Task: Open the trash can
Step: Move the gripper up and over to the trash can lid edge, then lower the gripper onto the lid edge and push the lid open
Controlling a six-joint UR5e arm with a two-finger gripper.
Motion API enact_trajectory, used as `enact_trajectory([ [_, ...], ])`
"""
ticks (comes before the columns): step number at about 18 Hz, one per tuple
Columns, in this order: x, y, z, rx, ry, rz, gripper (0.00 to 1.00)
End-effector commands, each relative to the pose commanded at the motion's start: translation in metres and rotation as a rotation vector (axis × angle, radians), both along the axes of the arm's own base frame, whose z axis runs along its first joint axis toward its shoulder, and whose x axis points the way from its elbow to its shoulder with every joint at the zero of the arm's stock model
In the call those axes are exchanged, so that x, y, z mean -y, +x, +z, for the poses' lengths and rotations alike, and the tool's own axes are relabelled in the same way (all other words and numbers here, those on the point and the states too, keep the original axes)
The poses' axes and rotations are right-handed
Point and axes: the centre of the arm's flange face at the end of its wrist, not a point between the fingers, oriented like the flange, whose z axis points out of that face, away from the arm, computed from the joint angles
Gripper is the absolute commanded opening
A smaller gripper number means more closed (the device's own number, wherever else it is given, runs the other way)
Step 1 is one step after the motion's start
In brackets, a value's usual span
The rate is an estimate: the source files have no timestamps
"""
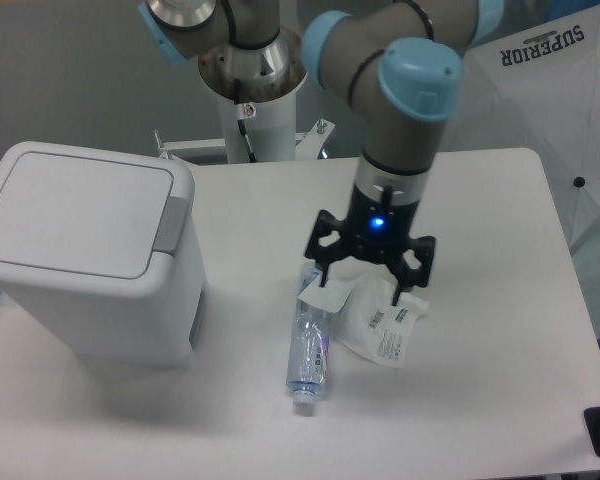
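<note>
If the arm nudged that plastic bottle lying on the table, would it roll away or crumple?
The bottle lies on its side, so a sideways nudge would probably roll it. It looks clear and empty, hence likely light and easily dented. The open gripper hovers near its base, beside a white packet that might block rolling that way.

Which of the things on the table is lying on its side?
The clear plastic bottle, flat on the table with its cap toward the camera. The white trash can stands upright with its lid shut, and the white packet beside the bottle is just a flat pouch.
</note>
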Motion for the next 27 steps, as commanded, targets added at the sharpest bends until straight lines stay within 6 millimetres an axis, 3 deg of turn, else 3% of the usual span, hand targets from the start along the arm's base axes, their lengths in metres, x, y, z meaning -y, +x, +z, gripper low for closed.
enact_trajectory([
  [6,0.018,0.049,0.026,0.037,0.113,-0.046,1.0],
  [14,0.01,0.075,0.041,0.056,0.167,-0.082,1.0],
  [19,-0.003,0.095,0.04,0.075,0.164,-0.1,1.0],
  [27,-0.014,0.11,0.038,0.069,0.175,-0.122,1.0],
])
